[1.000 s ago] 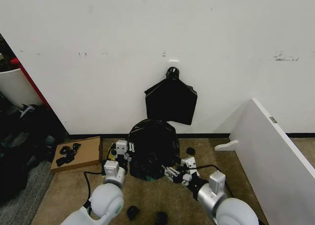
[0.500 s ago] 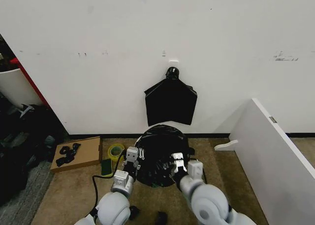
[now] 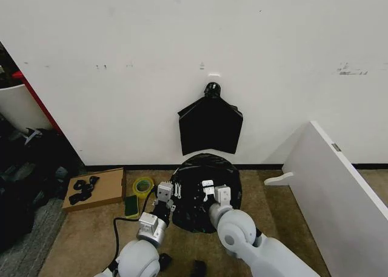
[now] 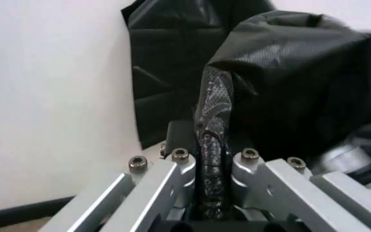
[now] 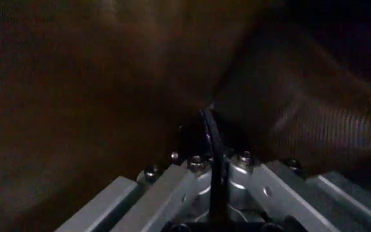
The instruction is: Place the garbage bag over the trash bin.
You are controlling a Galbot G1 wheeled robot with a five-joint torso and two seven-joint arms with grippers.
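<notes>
The garbage bag (image 3: 203, 195), glossy black and crinkled, bulges in the air near the wall, held up by my grippers. My left gripper (image 3: 170, 191) is at its left side, shut on a bunched fold of the garbage bag (image 4: 214, 121); in the left wrist view that fold runs between the fingers of the left gripper (image 4: 212, 157). My right gripper (image 3: 213, 192) is at the bag's front middle, shut on a thin edge of the bag, which fills the view around the right gripper (image 5: 212, 157). The trash bin is hidden.
A flat black bag bundle (image 3: 210, 126) hangs on the wall above. A cardboard box (image 3: 100, 189) with black scraps, a tape roll (image 3: 143, 185) and a green item (image 3: 131, 205) lie to the left. A white board (image 3: 339, 192) leans at the right. Small black objects (image 3: 198, 268) lie near my base.
The left gripper moved with the garbage bag to the right. The right gripper swung in from the lower right to the bag's front; the bag is now under the hanging bundle.
</notes>
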